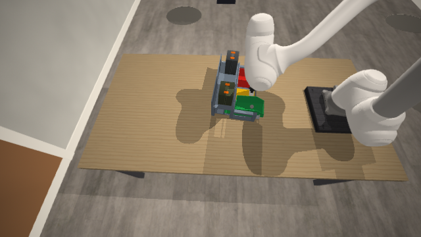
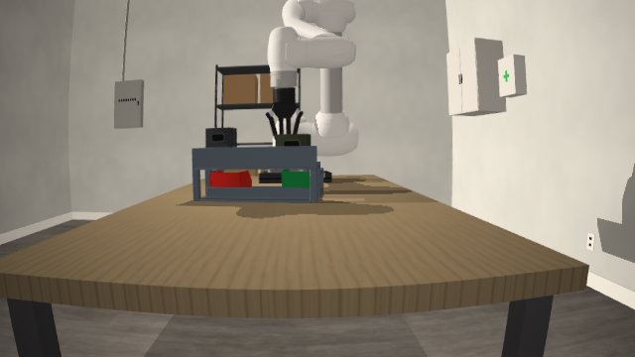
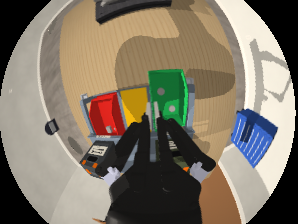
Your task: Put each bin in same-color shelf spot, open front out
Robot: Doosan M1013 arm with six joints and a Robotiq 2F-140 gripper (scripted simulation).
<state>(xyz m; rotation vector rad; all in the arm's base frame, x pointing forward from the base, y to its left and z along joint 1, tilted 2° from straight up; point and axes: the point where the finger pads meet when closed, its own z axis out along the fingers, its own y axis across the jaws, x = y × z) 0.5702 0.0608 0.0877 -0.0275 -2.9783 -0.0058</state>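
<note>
1. The shelf stands on the table. Its open front faces the arm, so I think bins go in from there.
2. The green bin is at one end of the shelf, and a good bit of it pokes out at the front. It does not look all the way in.
3. The red bin is at the other end, partly under the top board. I cannot tell if it is behind the lip.
4. Between them I see flat yellow, which looks like a mark with no bin on it.
5. The green bin has round parts in it, and the red bin has a small part. Their open fronts face out, maybe so the parts are easy to reach.
6. The fingers are nearly together and seem to hold nothing. They are beside the green bin, near the yellow.
7. Closed fingers make a good pusher, so my guess is that a push on the green bin comes next. It must go in straight and gently. A hard shove could turn it or spill the parts.
</note>
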